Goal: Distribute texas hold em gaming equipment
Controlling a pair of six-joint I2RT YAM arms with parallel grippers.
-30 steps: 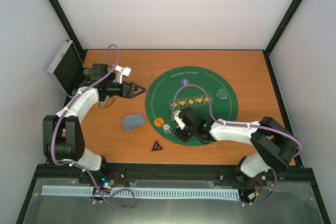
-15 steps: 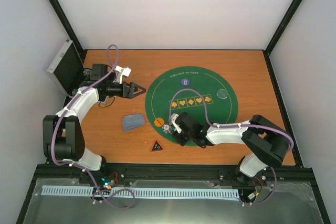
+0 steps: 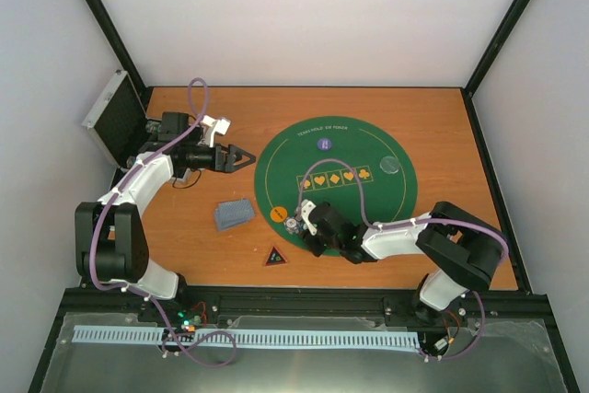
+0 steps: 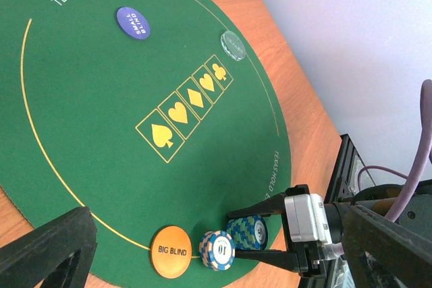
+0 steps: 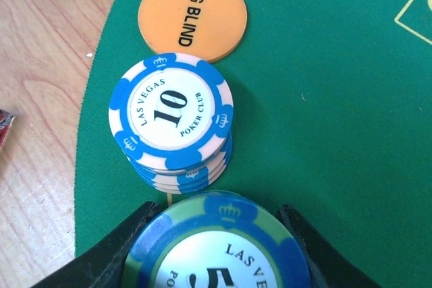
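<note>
Blue-green chips [image 5: 216, 261] clamped in right gripper [image 5: 217, 219], just beside blue-white chip stack [image 5: 171, 114]; orange disc [image 5: 192, 16] at stack's far side. Left gripper [image 3: 250, 159] gaping wide, well apart from stack.

The left arm [image 3: 138, 186] reaches forward and bends right at the wrist, its left gripper [image 3: 249, 159] level with both fingers spread wide, while the right arm [image 3: 398, 231] stretches low to the left, its right gripper [image 4: 239, 233] clamped on 1 green-blue chip stack [image 5: 216, 254].
</note>
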